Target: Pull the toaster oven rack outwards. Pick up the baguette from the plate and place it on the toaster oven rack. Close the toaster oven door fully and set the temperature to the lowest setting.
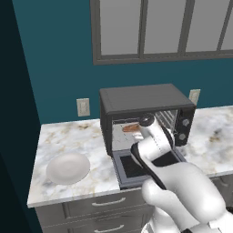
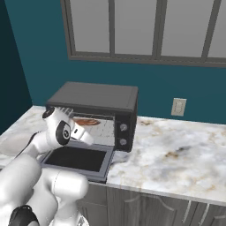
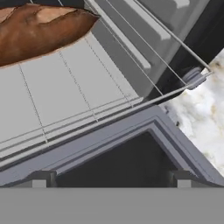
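**Baguette on the rack, claw parted above the open door**

The robot's gripper [image 3: 111, 177] hangs with its jaws spread wide and nothing between them, its two dark fingertips [image 3: 40, 177] poised over the dark glass pane of the toaster oven door [image 3: 131, 162]. The door is dropped flat toward the front edge of the counter. Just beyond it, the toaster oven rack [image 3: 65, 92] lies light grey and level, and the baguette [image 3: 37, 33] rests on the rack's far part, clear of the claw and untouched by it. Seen from the base, the white arm's wrist hides the claw itself in front of the oven mouth.

One toaster oven [image 1: 145, 116] stands on the counter, boxy and dark, with two round knobs [image 1: 184, 129] visible on its right-hand panel. There is one baguette, a golden-brown loaf showing inside the cavity, and one rack. One plate [image 1: 68, 167], round, white and bare, sits well to the left of the oven near the counter's front.

The marble countertop [image 2: 176, 154] is white with tan veining and runs above grey drawers [image 1: 107, 205] with pale bar handles. Behind it rises a teal wall [image 1: 59, 59] carrying two outlet plates [image 1: 83, 107], one on each side of the oven, and a grey-framed window [image 2: 145, 31] with several panes above.
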Motion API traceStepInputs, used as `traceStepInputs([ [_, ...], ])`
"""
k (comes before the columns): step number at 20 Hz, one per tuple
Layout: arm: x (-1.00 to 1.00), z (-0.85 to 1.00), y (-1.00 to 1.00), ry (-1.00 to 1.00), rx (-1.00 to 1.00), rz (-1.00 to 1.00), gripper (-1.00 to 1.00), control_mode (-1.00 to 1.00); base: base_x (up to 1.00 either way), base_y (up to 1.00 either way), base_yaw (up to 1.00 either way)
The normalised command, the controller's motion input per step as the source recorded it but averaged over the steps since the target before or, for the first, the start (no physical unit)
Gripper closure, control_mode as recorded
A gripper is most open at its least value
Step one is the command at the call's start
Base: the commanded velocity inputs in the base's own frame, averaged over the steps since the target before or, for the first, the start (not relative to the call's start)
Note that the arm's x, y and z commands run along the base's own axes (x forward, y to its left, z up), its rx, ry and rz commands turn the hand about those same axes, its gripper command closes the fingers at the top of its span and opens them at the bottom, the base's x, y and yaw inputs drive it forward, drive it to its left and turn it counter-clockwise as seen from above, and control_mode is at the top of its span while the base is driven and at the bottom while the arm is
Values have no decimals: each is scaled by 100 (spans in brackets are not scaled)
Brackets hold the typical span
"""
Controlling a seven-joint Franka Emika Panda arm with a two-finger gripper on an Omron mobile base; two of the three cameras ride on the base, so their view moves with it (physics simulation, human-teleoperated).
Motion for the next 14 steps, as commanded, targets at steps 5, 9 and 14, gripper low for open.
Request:
traceStepInputs([
  [5,16,0,-35,-13,0,0,-100,-100,0,0,0],
  [9,16,-1,-40,-15,0,0,-100,-100,0,0,0],
  [14,23,-16,-33,-11,0,0,-100,-100,0,0,0],
])
